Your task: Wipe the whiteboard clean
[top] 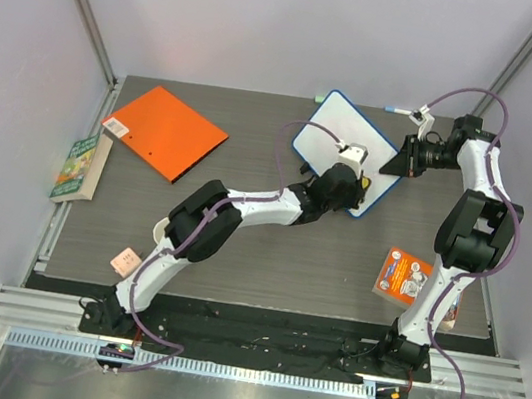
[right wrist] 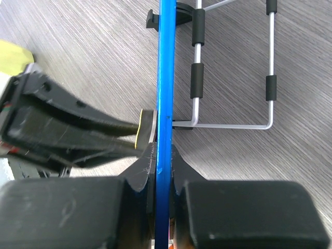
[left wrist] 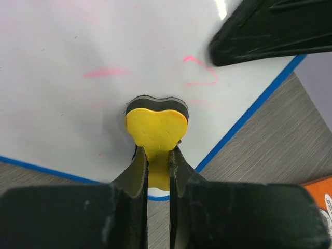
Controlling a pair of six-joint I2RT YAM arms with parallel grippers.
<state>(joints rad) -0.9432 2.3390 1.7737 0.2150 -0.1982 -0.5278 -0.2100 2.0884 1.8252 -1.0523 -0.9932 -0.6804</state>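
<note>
The whiteboard (top: 329,137) is a small white board with a blue rim, at the table's back centre. Faint red marks (left wrist: 199,70) remain on its white face (left wrist: 62,104). My left gripper (left wrist: 158,155) is shut on a yellow heart-shaped eraser (left wrist: 155,127) whose dark felt side presses on the board. My right gripper (right wrist: 162,158) is shut on the board's blue edge (right wrist: 166,78), holding it at its right side; its finger (left wrist: 270,31) shows in the left wrist view. A wire stand (right wrist: 233,83) sticks out behind the board.
An orange folder (top: 165,131) lies at the back left, a green book (top: 79,168) at the left edge. A small orange packet (top: 404,274) lies front right, a pink card (top: 124,260) front left. A marker (top: 398,109) lies behind the board.
</note>
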